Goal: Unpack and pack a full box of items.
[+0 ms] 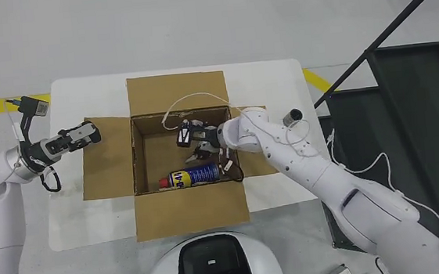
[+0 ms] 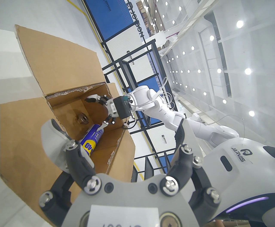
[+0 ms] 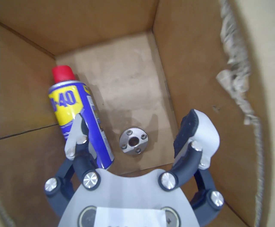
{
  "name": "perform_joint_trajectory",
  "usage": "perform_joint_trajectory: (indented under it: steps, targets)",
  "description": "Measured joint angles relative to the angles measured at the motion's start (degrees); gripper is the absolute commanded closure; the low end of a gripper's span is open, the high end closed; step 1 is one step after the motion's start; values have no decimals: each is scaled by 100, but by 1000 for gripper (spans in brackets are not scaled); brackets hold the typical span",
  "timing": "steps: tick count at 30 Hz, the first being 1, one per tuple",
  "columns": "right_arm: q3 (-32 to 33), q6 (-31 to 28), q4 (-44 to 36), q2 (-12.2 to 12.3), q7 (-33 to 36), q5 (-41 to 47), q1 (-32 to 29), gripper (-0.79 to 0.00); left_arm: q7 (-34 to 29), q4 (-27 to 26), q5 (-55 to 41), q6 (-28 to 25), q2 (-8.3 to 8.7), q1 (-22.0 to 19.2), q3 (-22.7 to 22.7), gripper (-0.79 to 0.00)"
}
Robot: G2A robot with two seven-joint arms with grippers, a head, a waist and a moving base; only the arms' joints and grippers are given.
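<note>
Blue spray can (image 1: 194,175) inside open cardboard box (image 1: 176,92) on table (image 1: 277,81)

- The box (image 1: 176,92) sits in the middle of the table (image 1: 277,77), its four flaps folded outward.
- The spray can (image 1: 195,175) lies on its side on the box floor, along the wall nearest the robot.
- The flange (image 3: 133,141) lies flat on the box floor just beside the can, not touching it.
- The right gripper (image 3: 134,122) hangs inside the box opening, over the flange.
- The left gripper (image 1: 90,134) hangs outside the box, over the left flap.
</note>
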Motion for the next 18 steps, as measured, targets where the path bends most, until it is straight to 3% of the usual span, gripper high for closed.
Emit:
perform_joint_trajectory:
  steps: [8, 11, 18]
  targets:
    - [2119, -967, -2475, 844, -419, 68, -1893, -785, 0, 0, 0, 0, 0, 0, 0, -785]
    - [3036, -988, -3143, 1048, -603, 33, -2623, -785, 0, 0, 0, 0, 0, 0, 0, -785]
    - [4746, -786, -3156, 1284, -1100, 249, -3791, -785, 0, 0, 0, 0, 0, 0, 0, -785]
